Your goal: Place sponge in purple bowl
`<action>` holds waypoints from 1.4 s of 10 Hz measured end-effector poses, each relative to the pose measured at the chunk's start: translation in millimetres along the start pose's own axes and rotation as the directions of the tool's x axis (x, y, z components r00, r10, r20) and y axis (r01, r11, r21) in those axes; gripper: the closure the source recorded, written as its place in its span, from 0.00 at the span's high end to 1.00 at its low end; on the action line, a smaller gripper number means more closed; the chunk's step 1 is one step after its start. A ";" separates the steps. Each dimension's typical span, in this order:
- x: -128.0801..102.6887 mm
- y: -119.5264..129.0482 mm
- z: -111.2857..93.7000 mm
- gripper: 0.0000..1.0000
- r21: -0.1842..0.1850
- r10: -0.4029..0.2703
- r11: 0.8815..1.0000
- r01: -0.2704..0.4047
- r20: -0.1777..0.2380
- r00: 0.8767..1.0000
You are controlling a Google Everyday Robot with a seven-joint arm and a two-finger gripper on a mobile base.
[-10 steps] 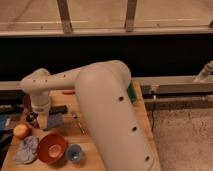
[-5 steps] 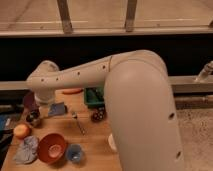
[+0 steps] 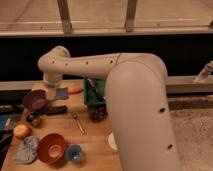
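The gripper (image 3: 51, 86) hangs below the white arm's (image 3: 90, 65) far end, over the back left of the wooden table (image 3: 95, 142); whether its jaws are parted or closed cannot be told. Just below it sits the purple bowl (image 3: 35, 100). A blue sponge (image 3: 62, 93) lies on the table just right of the bowl. Nearer are a spoon (image 3: 78, 123), an orange bowl (image 3: 51, 147) and a small blue cup (image 3: 74, 152).

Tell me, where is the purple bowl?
The purple bowl sits near the table's left edge in the camera view, below the gripper and left of the blue sponge.
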 end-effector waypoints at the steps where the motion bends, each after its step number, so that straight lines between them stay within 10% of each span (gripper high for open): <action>1: 4.4 -20.2 2.2 0.20 -0.024 0.006 1.000 -0.006 0.001 1.000; 14: -23.8 -61.9 42.3 0.20 -0.115 -0.053 0.991 0.064 0.094 0.994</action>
